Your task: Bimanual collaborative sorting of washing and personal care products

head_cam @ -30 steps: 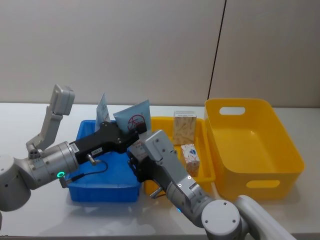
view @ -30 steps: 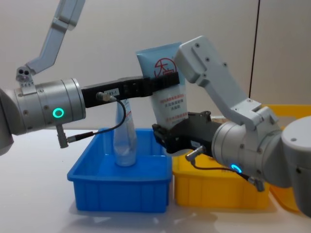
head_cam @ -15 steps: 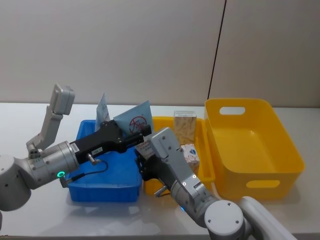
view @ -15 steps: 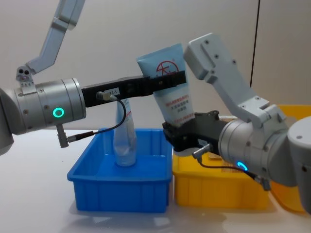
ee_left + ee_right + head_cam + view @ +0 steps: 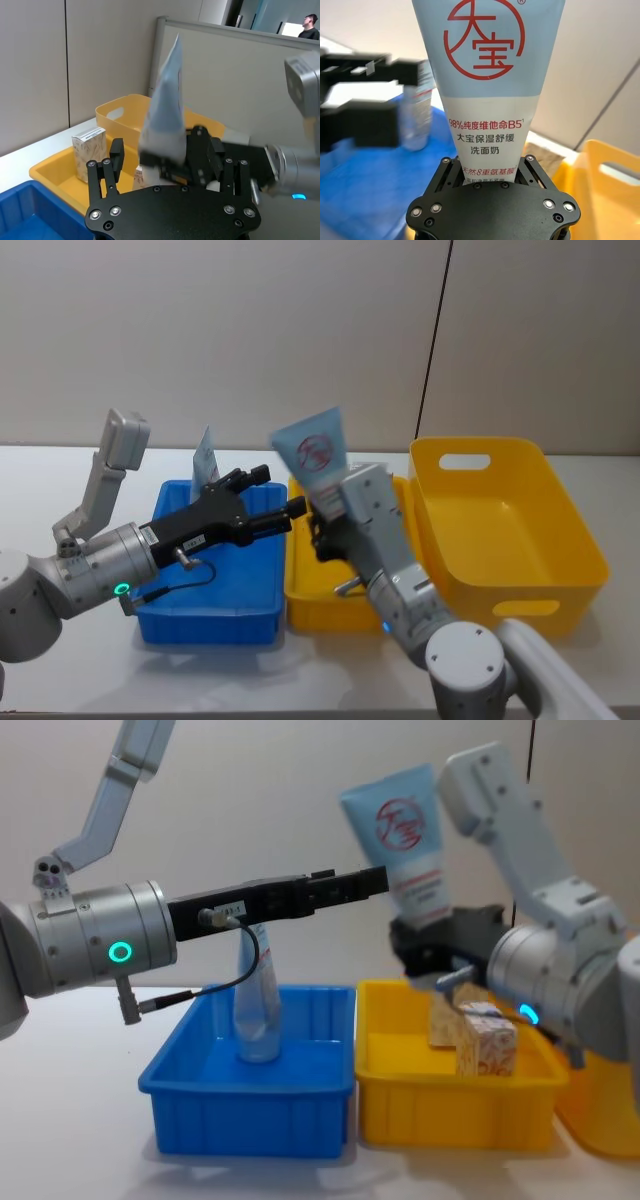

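Observation:
A pale-blue-and-white tube with red print (image 5: 313,455) stands upright in my right gripper (image 5: 330,525), which is shut on its lower end above the small yellow tray (image 5: 305,592). The chest view shows the tube (image 5: 402,840) held high by the right gripper (image 5: 440,942). My left gripper (image 5: 278,492) is open over the blue bin (image 5: 210,625), just left of the tube and apart from it. A second tube (image 5: 258,1002) stands in the blue bin. Two beige patterned cartons (image 5: 486,1040) sit in the yellow tray (image 5: 450,1115).
A large yellow bin (image 5: 520,540) stands at the right, beside the small tray. The left arm's long black wrist (image 5: 250,905) stretches across above the blue bin (image 5: 250,1125). A grey wall runs behind the table.
My left gripper has let go of the tube and opened. The right gripper has carried the tube up and to the right, from over the blue bin's edge to above the yellow tray.

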### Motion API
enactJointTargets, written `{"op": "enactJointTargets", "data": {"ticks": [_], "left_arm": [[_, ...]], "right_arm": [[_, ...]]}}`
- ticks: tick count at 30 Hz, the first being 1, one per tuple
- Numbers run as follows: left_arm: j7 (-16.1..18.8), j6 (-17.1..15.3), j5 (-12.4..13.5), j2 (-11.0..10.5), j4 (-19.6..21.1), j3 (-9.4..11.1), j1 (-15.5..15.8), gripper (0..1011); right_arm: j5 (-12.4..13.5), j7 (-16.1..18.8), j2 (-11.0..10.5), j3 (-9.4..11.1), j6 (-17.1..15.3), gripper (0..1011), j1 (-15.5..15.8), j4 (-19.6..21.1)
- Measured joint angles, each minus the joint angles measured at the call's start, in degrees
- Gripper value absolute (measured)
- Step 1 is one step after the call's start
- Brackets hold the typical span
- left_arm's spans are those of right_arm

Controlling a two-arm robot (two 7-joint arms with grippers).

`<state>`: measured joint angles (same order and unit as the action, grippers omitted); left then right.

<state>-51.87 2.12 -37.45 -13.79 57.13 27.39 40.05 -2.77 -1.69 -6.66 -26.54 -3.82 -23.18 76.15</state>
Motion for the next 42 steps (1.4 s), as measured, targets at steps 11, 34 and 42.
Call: {"op": "enactJointTargets", "data": {"ticks": [11,34,42], "left_arm": [[0.00,-0.01,0.00,0.00,0.00,0.00,0.00,1001],[0.00,-0.01,-0.01,0.00,0.00,0.00,0.00,1001],[0.00,-0.01,-0.01,0.00,0.00,0.00,0.00,1002]], "right_arm": [[-0.39,-5.17,0.41,4.76,1.49,294,-1.66,-0.25],[0.05,-14.76,0.10,16.37,-8.74,278,0.24,4.67],[1.25,-17.45,0.84,20.78,-15.02,278,2.08,7.02]]}}
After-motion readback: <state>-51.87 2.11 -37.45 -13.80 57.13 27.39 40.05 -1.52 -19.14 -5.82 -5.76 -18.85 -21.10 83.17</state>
